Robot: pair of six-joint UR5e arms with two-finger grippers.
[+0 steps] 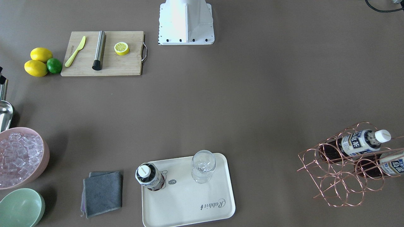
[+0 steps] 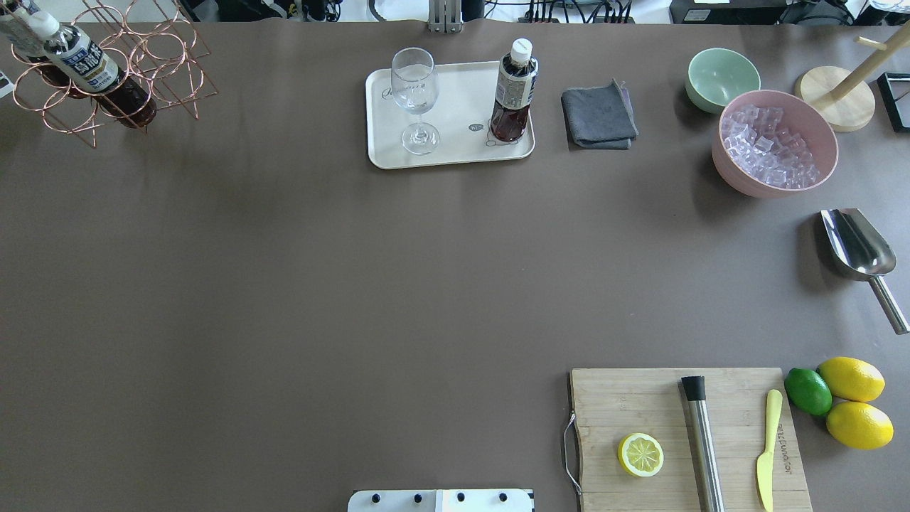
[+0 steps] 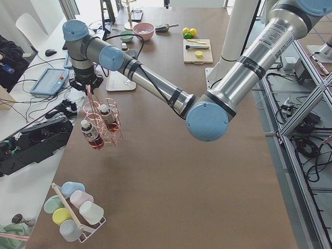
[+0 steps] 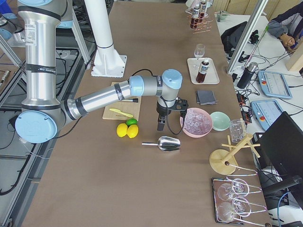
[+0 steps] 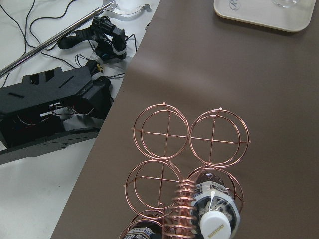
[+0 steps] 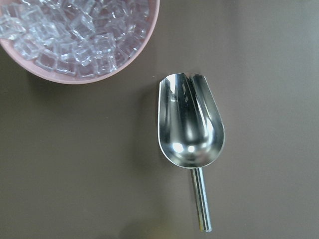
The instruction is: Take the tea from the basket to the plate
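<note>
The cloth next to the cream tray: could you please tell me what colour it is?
The cloth is dark grey; the overhead view shows it best.

Robotics lab: aluminium frame rails [image 4: 246,37], trailing cables [image 3: 306,148], teach pendants [image 4: 274,84] alongside.

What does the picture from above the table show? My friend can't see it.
A small brown tea bottle with a white cap stands on a cream rectangular tray with an empty wine glass at the table's far edge. A rose-gold wire basket in the far left corner holds more tea bottles.
</note>
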